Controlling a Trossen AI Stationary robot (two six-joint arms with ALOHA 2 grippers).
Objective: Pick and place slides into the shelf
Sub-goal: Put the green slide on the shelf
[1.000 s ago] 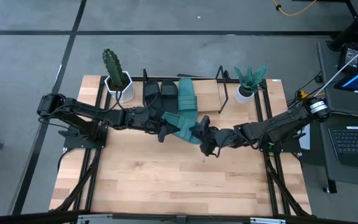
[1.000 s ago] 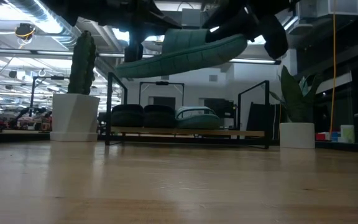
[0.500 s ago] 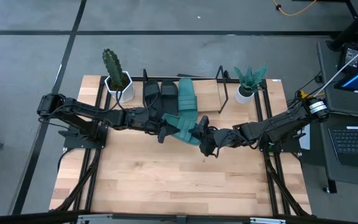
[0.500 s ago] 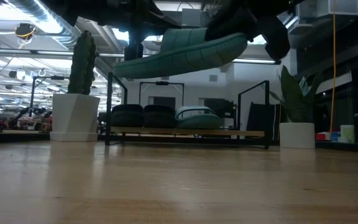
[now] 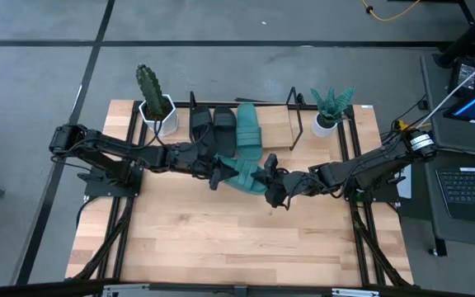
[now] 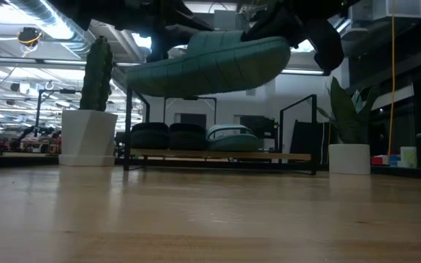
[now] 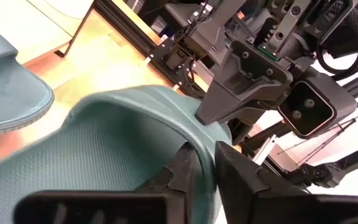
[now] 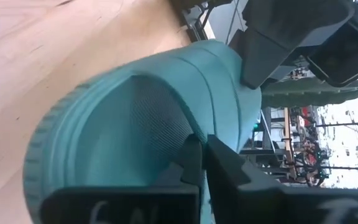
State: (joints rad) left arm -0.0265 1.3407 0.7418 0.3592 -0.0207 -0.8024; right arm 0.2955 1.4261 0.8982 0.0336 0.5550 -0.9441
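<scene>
Hanging above the table (image 5: 221, 239) at its middle, a teal slide (image 5: 244, 172) is held between both arms, well clear of the wood as the low view makes plain (image 6: 210, 64); the high view alone shows that it sits just in front of the shelf (image 5: 279, 124). From the left, the left gripper (image 5: 218, 171) reaches in at one end of the slide; its wrist view shows the two dark fingers (image 7: 194, 168) slightly apart astride the edge of the strap, with the other arm's gripper clamped on the far side of the same strap. The right gripper (image 5: 269, 183) pinches the other end, and its wrist view shows its fingers (image 8: 197, 158) closed on the strap edge over the textured footbed (image 8: 135, 118).

On the shelf board (image 6: 218, 155), left to right, stand two black slides (image 5: 211, 128) and a second teal slide (image 5: 248, 128); the board's right part is bare. A cactus in a white pot (image 5: 157, 103) stands at the shelf's left end, a leafy plant in a white pot (image 5: 328, 111) at its right. To the right of the table sits a laptop (image 5: 468, 186).
</scene>
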